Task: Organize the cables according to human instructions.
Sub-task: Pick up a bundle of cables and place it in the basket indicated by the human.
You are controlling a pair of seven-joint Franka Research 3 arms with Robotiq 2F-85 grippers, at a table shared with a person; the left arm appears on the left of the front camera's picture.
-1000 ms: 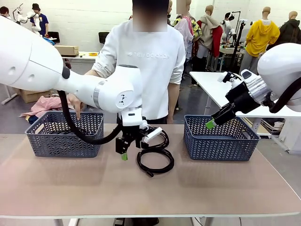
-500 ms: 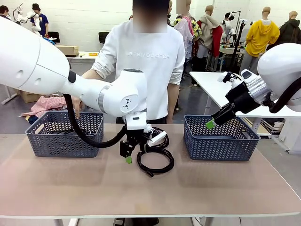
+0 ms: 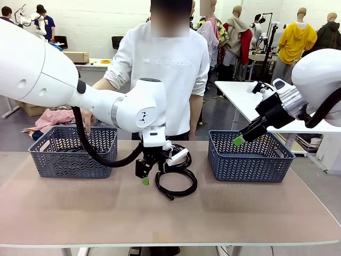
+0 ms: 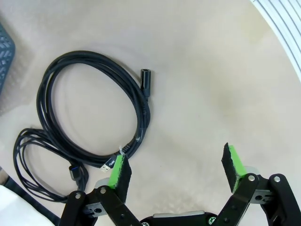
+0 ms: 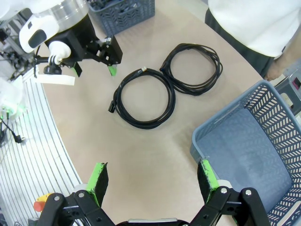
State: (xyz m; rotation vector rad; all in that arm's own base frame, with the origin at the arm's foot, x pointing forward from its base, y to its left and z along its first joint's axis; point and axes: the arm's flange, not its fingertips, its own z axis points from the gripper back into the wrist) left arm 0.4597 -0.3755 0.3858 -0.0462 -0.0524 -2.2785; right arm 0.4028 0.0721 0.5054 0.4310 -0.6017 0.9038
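Left wrist view: left tool (image 4: 174, 160) wide, nothing between the pads, low over the bench (image 4: 211, 70). One pad sits just beside the thicker coiled cable (image 4: 143, 115), which touches the thinner coiled cable (image 4: 18, 155). Both lie flat on the bench between the left basket (image 3: 72, 160) and right basket (image 3: 250, 160). Right tool (image 5: 151, 169) wide, empty, raised near the right basket.

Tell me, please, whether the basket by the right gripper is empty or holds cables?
Empty: in the right wrist view the basket has a bare floor where it shows, and two coiled cables lie outside it on the table.
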